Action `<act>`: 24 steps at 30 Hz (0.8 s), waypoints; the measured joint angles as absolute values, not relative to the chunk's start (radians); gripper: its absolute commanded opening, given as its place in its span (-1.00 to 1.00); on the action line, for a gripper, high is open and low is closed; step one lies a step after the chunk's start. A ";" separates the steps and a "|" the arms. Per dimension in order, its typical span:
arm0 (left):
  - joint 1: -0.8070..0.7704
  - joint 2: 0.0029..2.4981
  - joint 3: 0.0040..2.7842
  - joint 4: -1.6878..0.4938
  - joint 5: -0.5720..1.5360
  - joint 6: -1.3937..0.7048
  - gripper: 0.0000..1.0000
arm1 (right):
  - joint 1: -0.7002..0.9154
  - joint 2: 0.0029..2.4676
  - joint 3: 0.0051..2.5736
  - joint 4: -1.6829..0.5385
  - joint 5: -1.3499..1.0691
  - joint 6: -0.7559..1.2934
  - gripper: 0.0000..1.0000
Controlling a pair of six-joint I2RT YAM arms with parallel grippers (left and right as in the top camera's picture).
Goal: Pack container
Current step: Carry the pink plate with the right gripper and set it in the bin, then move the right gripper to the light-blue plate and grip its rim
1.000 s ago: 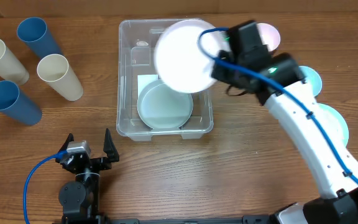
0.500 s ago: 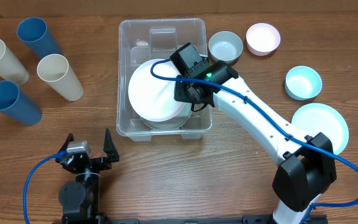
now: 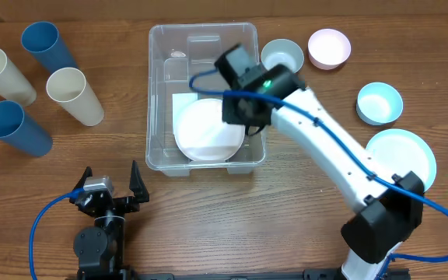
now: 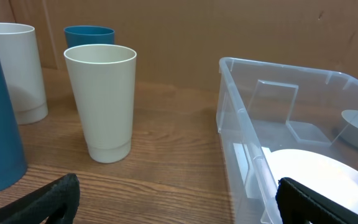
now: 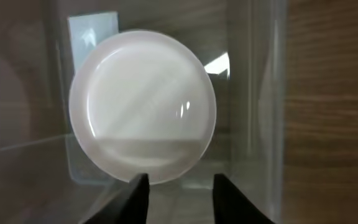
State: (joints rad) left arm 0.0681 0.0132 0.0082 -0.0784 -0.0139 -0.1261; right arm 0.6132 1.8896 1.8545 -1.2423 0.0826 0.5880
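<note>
The container (image 3: 159, 93), a large clear rectangular bin, stands in the middle of the table. A white plate (image 3: 207, 131) lies flat inside its near half, on top of another plate that is mostly hidden. My right gripper (image 3: 238, 117) hovers over the container's right side, open and empty. In the right wrist view its fingers (image 5: 182, 190) are spread just past the white plate's (image 5: 143, 106) near edge, inside the container wall (image 5: 260, 93). My left gripper (image 3: 109, 187) is open and empty at the table's front. Its view shows the container (image 4: 241, 118) to the right.
Two blue cups (image 3: 49, 47) (image 3: 15, 127) and two cream cups (image 3: 2, 74) (image 3: 75, 95) stand at the left. A grey-white bowl (image 3: 282, 56), a pink bowl (image 3: 329, 47), a light blue bowl (image 3: 379, 103) and a pale blue plate (image 3: 403, 155) lie to the right of the container.
My right gripper carried the white plate down into the container, set it on the plate lying there, let go and drew back slightly. The left arm has not moved.
</note>
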 measured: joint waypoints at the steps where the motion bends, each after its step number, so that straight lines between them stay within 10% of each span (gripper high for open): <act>1: 0.068 0.013 0.008 -0.078 -0.014 -0.126 1.00 | 0.581 1.888 1.945 -1.333 0.087 0.590 -0.07; 12: 0.068 0.013 0.008 -0.079 -0.014 -0.126 1.00 | -0.155 1.871 2.070 -1.693 0.147 0.628 -0.04; 24: 0.068 0.013 0.008 -0.078 -0.014 -0.126 1.00 | -0.740 1.843 1.495 -1.367 0.183 0.651 -0.03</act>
State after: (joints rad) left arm 0.0681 0.0132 0.0082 -0.0780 -0.0139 -0.1261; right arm -0.7399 1.8427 1.4948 -1.3670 0.1833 0.6506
